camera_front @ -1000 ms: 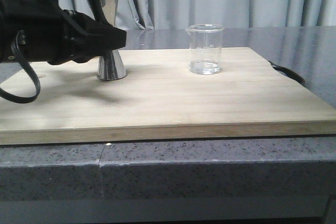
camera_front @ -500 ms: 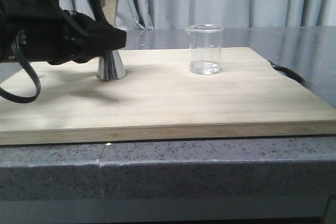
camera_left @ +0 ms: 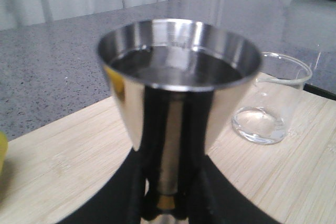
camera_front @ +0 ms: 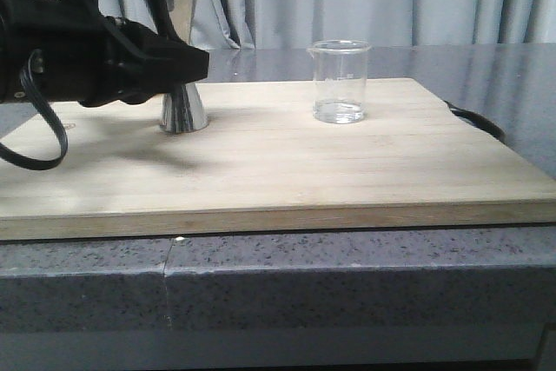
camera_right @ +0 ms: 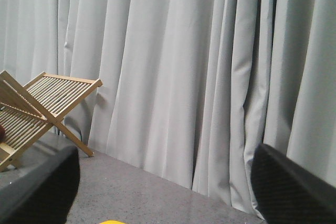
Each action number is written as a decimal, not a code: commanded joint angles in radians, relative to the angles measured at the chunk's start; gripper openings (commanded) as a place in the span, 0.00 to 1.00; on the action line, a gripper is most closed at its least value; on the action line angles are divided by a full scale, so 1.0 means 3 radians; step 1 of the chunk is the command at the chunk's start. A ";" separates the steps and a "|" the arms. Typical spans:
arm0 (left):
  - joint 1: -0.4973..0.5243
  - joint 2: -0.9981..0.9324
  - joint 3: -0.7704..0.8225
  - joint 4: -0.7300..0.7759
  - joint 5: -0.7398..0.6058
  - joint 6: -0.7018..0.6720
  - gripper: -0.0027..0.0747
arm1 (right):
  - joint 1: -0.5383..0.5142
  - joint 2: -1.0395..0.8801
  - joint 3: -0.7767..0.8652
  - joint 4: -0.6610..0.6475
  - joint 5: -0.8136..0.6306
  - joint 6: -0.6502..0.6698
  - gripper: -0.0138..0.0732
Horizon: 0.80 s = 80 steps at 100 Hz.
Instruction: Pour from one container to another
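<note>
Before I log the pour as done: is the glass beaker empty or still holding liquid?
Apparently empty. The beaker stands upright on the wooden board, its walls clear with no liquid line, while the jigger shows dark liquid in its top cup.

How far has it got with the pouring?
It doesn't look started: the jigger holds liquid near its rim, while the beaker stands upright on the wooden board with only a little at its bottom. In hand: the left gripper clasps the jigger's waist. The right gripper is open, away from both. Left to do: apparently lifting the jigger, tipping it into the beaker, setting it down and letting go.
</note>
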State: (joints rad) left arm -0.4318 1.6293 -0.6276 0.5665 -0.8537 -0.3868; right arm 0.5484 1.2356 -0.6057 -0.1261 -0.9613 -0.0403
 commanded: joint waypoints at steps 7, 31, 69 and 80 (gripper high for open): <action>0.0014 -0.0113 -0.0078 -0.0093 -0.0191 -0.0007 0.01 | 0.0001 -0.0096 -0.0067 0.0009 -0.0274 -0.0025 0.85; 0.0014 -0.0113 -0.0078 -0.0093 -0.0148 -0.0007 0.01 | 0.0001 -0.0096 -0.0067 0.0009 -0.0274 -0.0025 0.85; 0.0014 -0.0113 -0.0078 -0.0093 -0.0148 -0.0007 0.06 | 0.0001 -0.0096 -0.0067 0.0009 -0.0274 -0.0025 0.85; 0.0014 -0.0113 -0.0078 -0.0093 -0.0148 -0.0007 0.17 | 0.0001 -0.0096 -0.0067 0.0009 -0.0274 -0.0025 0.85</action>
State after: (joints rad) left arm -0.4318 1.6293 -0.6283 0.5647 -0.8484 -0.3868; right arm 0.5484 1.2356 -0.6057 -0.1261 -0.9625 -0.0403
